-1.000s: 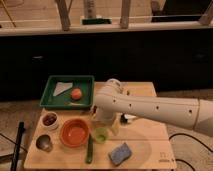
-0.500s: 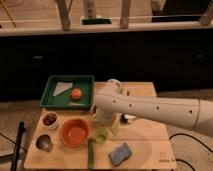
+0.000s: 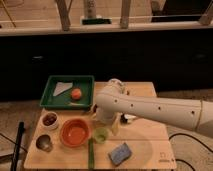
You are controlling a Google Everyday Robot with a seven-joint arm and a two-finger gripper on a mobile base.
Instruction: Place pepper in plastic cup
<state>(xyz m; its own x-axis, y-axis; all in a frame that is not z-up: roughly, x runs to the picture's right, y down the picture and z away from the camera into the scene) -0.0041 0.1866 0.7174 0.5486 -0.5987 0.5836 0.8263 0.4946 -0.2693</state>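
Observation:
The pepper (image 3: 91, 150) is dark green and slim. It lies lengthwise on the wooden table (image 3: 145, 145), between the orange bowl (image 3: 75, 133) and the blue sponge (image 3: 120, 153). The plastic cup (image 3: 101, 135), small and translucent light green, stands upright just right of the orange bowl and just beyond the pepper's far end. My white arm reaches in from the right. My gripper (image 3: 107, 124) hangs below the wrist, directly behind and slightly above the cup, mostly hidden by the arm. It holds nothing that I can see.
A green tray (image 3: 50, 85) at the back left holds a white cloth (image 3: 62, 88) and an orange fruit (image 3: 76, 94). A small white bowl (image 3: 49, 120) and a grey metal cup (image 3: 43, 143) stand at the left edge. A small dark object (image 3: 129, 118) lies under the arm.

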